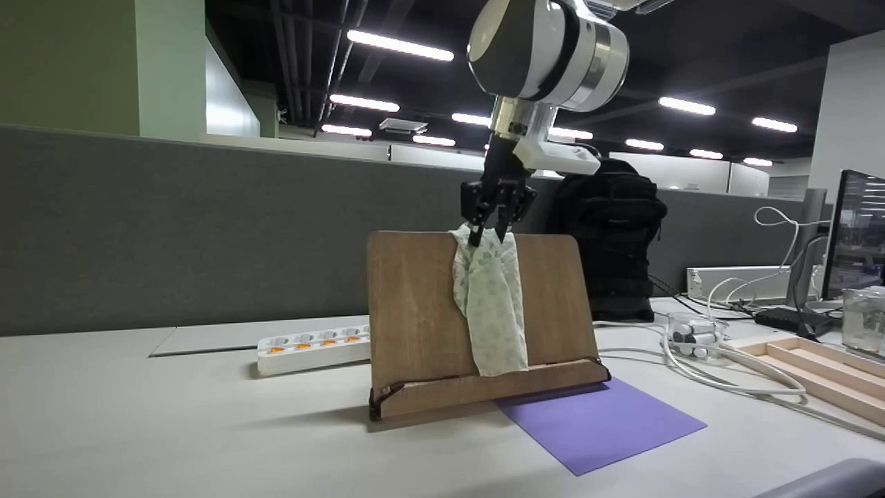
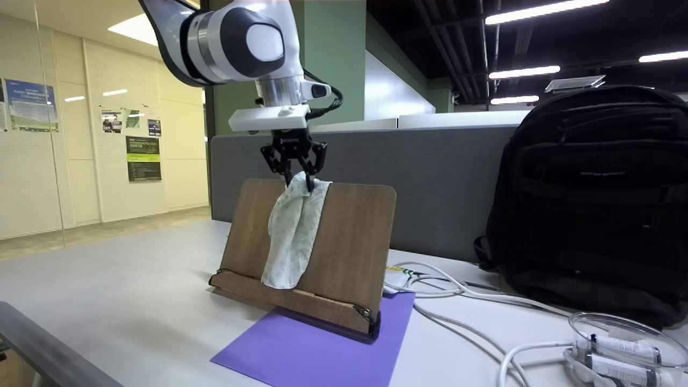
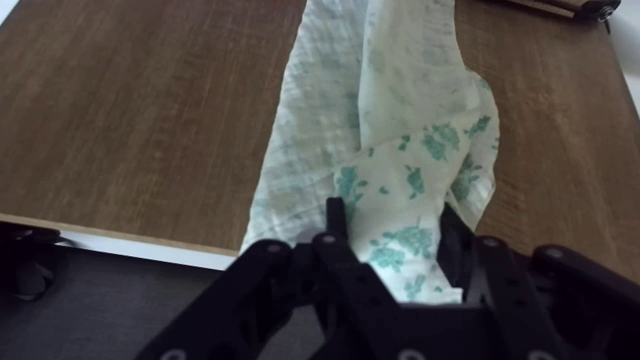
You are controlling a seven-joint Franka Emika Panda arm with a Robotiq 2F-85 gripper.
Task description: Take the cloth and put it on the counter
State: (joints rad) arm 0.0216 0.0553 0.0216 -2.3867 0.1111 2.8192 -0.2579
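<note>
The cloth [image 1: 494, 315] is pale with green floral print and hangs folded over the top edge of a brown wooden stand [image 1: 415, 297]. It also shows in an exterior view [image 2: 294, 236] and in the wrist view [image 3: 415, 170]. My gripper [image 1: 488, 236] points down at the stand's top edge. In the wrist view its fingers [image 3: 392, 215] are apart, one on each side of a raised fold of the cloth. Whether the fingers touch the fold I cannot tell. The part behind the board is hidden. The white counter [image 1: 207, 422] lies under the stand.
A purple sheet [image 1: 608, 429] lies partly under the stand. A white power strip [image 1: 314, 351] lies behind it. A black backpack [image 2: 586, 215] stands against the grey partition [image 1: 173, 235]. White cables, a clear cup [image 1: 695, 333] and a wooden tray [image 1: 823, 373] are at one side.
</note>
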